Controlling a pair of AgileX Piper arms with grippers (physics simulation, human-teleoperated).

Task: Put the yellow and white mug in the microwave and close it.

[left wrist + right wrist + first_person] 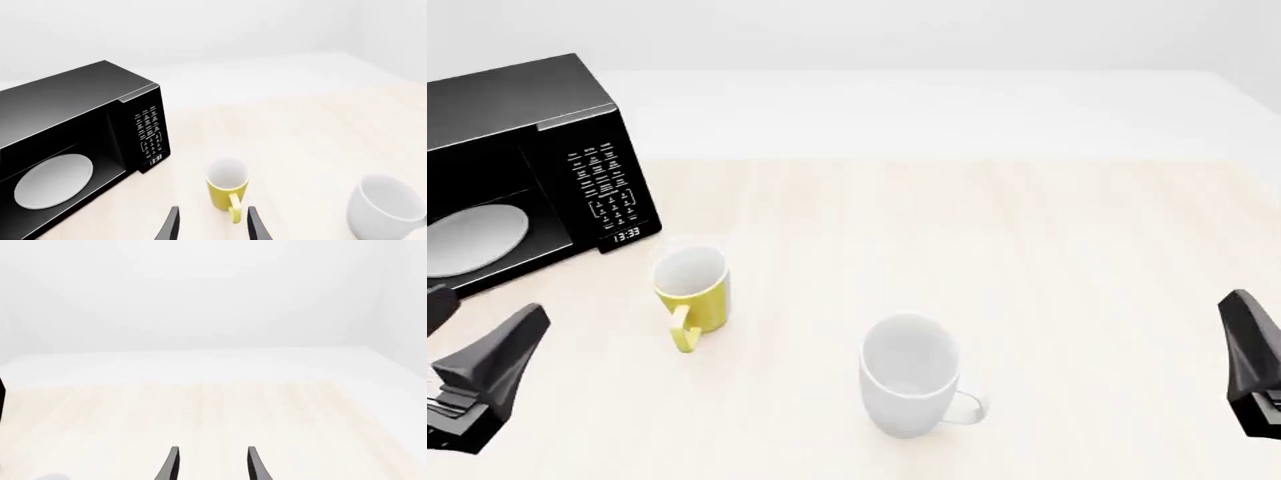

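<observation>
The yellow and white mug [690, 290] stands upright on the pale wooden table, its handle turned toward the arms' side; the left wrist view shows it [227, 189] just beyond my fingers. The black microwave [521, 150] sits at the far left with its white round plate [474, 238] showing inside, and its door is out of view. My left gripper [491, 372] hovers low at the near left, short of the mug, open with nothing held [212, 212]. My right gripper [1248, 360] hangs at the near right, also open and empty [212, 455].
A larger all-white mug [910, 378] stands upright to the right of and nearer than the yellow one, handle pointing right. The keypad and clock [610, 190] face the arms' side. The tabletop [1028, 250] ends at a white far edge.
</observation>
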